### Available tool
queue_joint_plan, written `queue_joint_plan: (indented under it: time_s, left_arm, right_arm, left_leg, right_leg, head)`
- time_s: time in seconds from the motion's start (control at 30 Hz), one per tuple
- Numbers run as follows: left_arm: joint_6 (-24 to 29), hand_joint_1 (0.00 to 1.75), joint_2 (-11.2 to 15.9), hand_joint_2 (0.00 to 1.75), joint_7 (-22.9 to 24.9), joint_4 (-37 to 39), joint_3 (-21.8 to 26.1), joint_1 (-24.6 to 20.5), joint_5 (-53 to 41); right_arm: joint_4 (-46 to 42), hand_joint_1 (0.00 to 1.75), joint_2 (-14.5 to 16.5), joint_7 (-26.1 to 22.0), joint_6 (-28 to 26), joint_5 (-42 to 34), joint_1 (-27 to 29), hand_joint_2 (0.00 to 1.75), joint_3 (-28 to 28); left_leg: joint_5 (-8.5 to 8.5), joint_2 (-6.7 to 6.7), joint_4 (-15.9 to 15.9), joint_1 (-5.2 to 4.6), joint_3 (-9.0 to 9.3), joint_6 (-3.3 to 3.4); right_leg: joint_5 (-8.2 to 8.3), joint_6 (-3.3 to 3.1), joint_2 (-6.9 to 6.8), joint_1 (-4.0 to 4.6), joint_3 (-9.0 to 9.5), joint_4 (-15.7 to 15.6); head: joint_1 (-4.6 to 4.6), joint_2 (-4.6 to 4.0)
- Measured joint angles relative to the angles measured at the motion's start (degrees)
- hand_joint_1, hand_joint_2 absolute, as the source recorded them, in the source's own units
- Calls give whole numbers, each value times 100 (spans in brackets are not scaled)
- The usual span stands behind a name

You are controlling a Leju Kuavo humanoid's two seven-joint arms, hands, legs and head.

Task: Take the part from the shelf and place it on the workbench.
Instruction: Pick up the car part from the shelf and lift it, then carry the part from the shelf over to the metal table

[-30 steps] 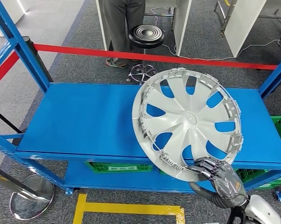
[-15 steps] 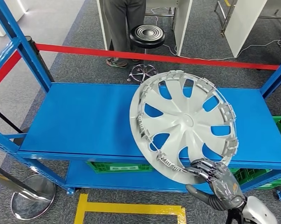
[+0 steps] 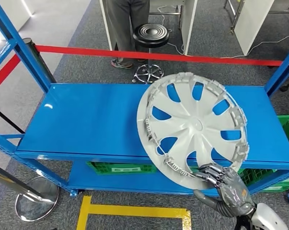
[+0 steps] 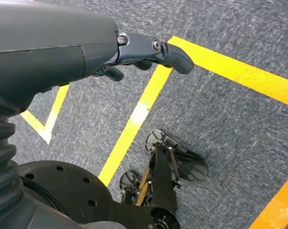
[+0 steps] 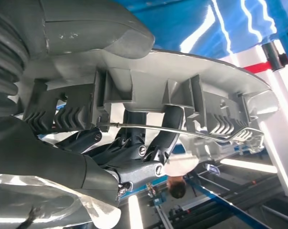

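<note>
The part is a silver wheel cover (image 3: pixel 193 127) with several spokes, held tilted above the blue shelf (image 3: pixel 88 124) with its ribbed inner side toward me. My right hand (image 3: pixel 225 189) grips its near rim at the shelf's front edge, thumb under the rim. In the right wrist view the dark fingers (image 5: pixel 142 152) hook over the rim's wire ring and clips of the wheel cover (image 5: pixel 193 76). My left hand (image 4: pixel 135 52) hangs over grey carpet with its fingers loosely apart and holds nothing.
Green crates (image 3: pixel 121 167) sit on the lower shelf. Blue uprights (image 3: pixel 23 48) frame the rack. Behind it run a red barrier tape (image 3: pixel 193 57), a black stool (image 3: pixel 150 36) and a standing person (image 3: pixel 126 28). Yellow floor tape (image 3: pixel 132 211) and a stanchion base (image 3: pixel 36 199) lie near me.
The whole picture has shifted slightly, so the camera moved. The wheel cover stays in my right hand, tilting a little and sitting slightly lower against the shelf.
</note>
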Motion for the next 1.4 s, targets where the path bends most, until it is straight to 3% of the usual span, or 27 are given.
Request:
queue_joint_plan:
  time_s: [0.07, 0.13, 0.2, 0.23, 0.27, 0.33, 0.37, 0.47, 0.53, 0.57, 0.63, 0.7, 0.73, 0.77, 0.8, 0.83, 0.9, 0.97, 1.07, 1.1, 1.17, 1.23, 1.27, 1.3, 1.33, 1.4]
  left_arm:
    - [6, 0, 2, 175, 0, 2, 0, -1, 0]
    - [2, 0, -1, 175, 0, 4, 0, -2, 0]
    - [-11, 0, -5, 175, 4, 5, 0, -2, -1]
    - [-19, 0, -7, 175, 8, 5, 0, -3, -3]
    - [-22, 0, -6, 175, 13, 5, 0, -3, -5]
    - [-26, 0, -3, 175, 18, 5, 0, -7, -11]
    - [-26, 0, 13, 175, 18, 5, 0, -12, -13]
    - [-28, 0, 34, 175, 21, 5, 0, -22, -15]
    - [-37, 0, 32, 175, 22, 5, 0, -21, -18]
    - [-43, 0, 34, 175, 22, 5, 0, -23, -21]
    - [-58, 0, 31, 175, 20, 5, -1, -28, -31]
    - [-76, 0, 19, 175, 18, 5, -2, -29, -50]
    - [-84, 0, 11, 175, 18, 5, -2, -27, -61]
    - [-86, 0, 4, 175, 17, 5, -2, -28, -70]
    - [-86, 0, 0, 175, 17, 5, -2, -29, -76]
    - [-85, 0, -5, 175, 17, 5, -2, -29, -80]
    - [-80, 0, -7, 175, 17, 5, -2, -30, -84]
    - [-70, 0, -8, 175, 17, 5, -2, -33, -92]
    - [-54, 0, -7, 175, 17, 8, -2, -26, -111]
    - [-50, 0, -5, 175, 17, 10, -2, -21, -117]
    - [-47, 0, -7, 175, 17, 12, -3, -17, -129]
    - [-49, 0, -15, 175, 18, 12, -4, -22, -139]
    - [-50, 0, -19, 175, 19, 12, -6, -26, -146]
    - [-50, 0, -22, 175, 21, 12, -9, -28, -152]
    - [-48, 0, -22, 175, 24, 12, -13, -29, -161]
    - [-37, 0, -14, 175, 26, 12, -22, -37, -178]
  right_arm:
    - [0, 175, 0, 4, 1, 2, 4, 175, -2]
    - [-1, 175, 0, 7, 2, 2, 2, 175, -3]
    - [-1, 175, 0, 5, 3, 3, 4, 175, -2]
    - [-1, 175, 0, 4, 3, 4, 6, 175, -1]
    - [-1, 175, 0, 4, 3, 4, 8, 175, -1]
    - [-1, 175, 0, 5, 2, 4, 12, 175, -1]
    - [-1, 175, 1, 6, 2, 5, 15, 175, -1]
    - [-1, 175, 7, 6, 1, 10, 23, 175, 1]
    - [-1, 175, 10, 7, -2, 25, 41, 175, 1]
    - [-1, 175, 11, 12, -4, 49, 57, 175, -1]
    - [-1, 175, 11, 29, -9, 124, 84, 175, -10]
    - [-1, 175, 11, 43, -10, 178, 101, 175, -10]
    - [-1, 175, 10, 46, -10, 190, 112, 175, -11]
    - [-1, 175, 10, 50, -10, 195, 124, 175, -11]
    - [-1, 175, 9, 54, -11, 198, 135, 175, -11]
    - [-1, 175, 9, 58, -11, 198, 144, 175, -12]
    - [-2, 175, 9, 70, -13, 197, 145, 175, -13]
    - [-2, 175, 9, 79, -14, 191, 146, 175, -17]
    - [-1, 175, 8, 83, -11, 168, 167, 175, -19]
    - [-1, 175, 8, 84, -9, 159, 172, 175, -22]
    - [-1, 175, 7, 85, -9, 144, 180, 175, -33]
    - [-1, 175, 7, 86, -10, 128, 197, 175, -45]
    - [-1, 175, 7, 86, -11, 120, 208, 175, -51]
    - [-1, 175, 7, 86, -12, 113, 220, 175, -55]
    - [-1, 175, 7, 86, -14, 110, 232, 175, -61]
    - [-2, 175, 7, 85, -18, 107, 263, 175, -81]
  left_leg:
    - [-263, 7, 268, 11, -112, -40]
    - [-722, 11, 930, 12, -327, -55]
    - [-961, 11, 1463, 3, -443, -29]
    - [-918, 11, 1467, -9, -380, 5]
    - [-782, 10, 1255, -31, -220, 59]
    - [-478, 7, 585, -88, 188, 187]
    - [-415, 7, 264, -113, 371, 260]
    - [-365, 3, -143, -180, 529, 311]
    - [-248, 12, -220, -189, 488, 294]
    - [-180, 21, -269, -174, 465, 302]
    - [-36, 40, -344, -131, 376, 313]
    - [74, 45, -340, -127, 231, 320]
    - [128, 49, -330, -124, 154, 313]
    - [179, 53, -313, -119, 73, 301]
    - [225, 55, -288, -109, -11, 282]
    - [263, 56, -252, -95, -94, 256]
    - [320, 53, -148, -81, -247, 193]
    - [387, 46, -62, -94, -342, 133]
    - [433, 41, -19, -92, -405, 57]
    - [299, 41, 62, -83, -436, 26]
    - [-247, 41, 532, -67, -543, -31]
    - [-737, 41, 1240, -62, -642, -53]
    - [-803, 41, 1481, -62, -633, -47]
    - [-743, 40, 1542, -63, -550, -28]
    - [-602, 39, 1401, -69, -380, 8]
    - [-366, 36, 652, -103, 155, 134]
  right_leg:
    - [47, -110, -22, 5, -71, 5]
    - [106, -211, -43, 41, -158, 6]
    - [167, -270, -58, 99, -247, 9]
    - [199, -288, -61, 130, -283, 10]
    - [230, -299, -62, 161, -315, 10]
    - [282, -311, -61, 204, -359, 9]
    - [308, -307, -63, 217, -379, 8]
    - [418, -242, -75, 182, -436, -14]
    - [477, -175, -73, 157, -462, -39]
    - [414, -145, -69, 157, -497, -10]
    - [13, -94, -58, 155, -633, 329]
    - [-468, -46, -55, 142, -790, 982]
    - [-559, -22, -55, 134, -819, 1254]
    - [-522, 1, -56, 125, -782, 1387]
    - [-381, 23, -57, 113, -661, 1342]
    - [-202, 46, -58, 95, -453, 1113]
    - [-99, 96, -53, 76, 80, 363]
    - [-227, 61, -38, 89, 372, -129]
    - [-195, -114, -45, 103, 280, -177]
    - [-152, -179, -55, 101, 230, -176]
    - [-44, -280, -71, 102, 121, -176]
    - [83, -315, -77, 119, -5, -165]
    - [147, -319, -79, 133, -79, -155]
    - [208, -320, -80, 149, -166, -144]
    - [264, -321, -80, 167, -246, -135]
    - [365, -315, -79, 202, -366, -126]
  head:
    - [-19, 0]
    - [-39, 0]
    - [-45, 0]
    - [-46, 0]
    - [-45, 0]
    - [-45, 0]
    - [-38, 0]
    - [-29, 0]
    - [-33, 0]
    - [-31, 0]
    - [-13, 0]
    - [-1, 0]
    - [-1, 0]
    - [-1, 0]
    - [1, 0]
    - [1, 0]
    - [9, 0]
    - [17, 0]
    - [17, 0]
    - [14, 0]
    - [0, 0]
    - [-7, 0]
    - [-8, 0]
    - [-8, 0]
    - [-9, 0]
    - [-6, 0]
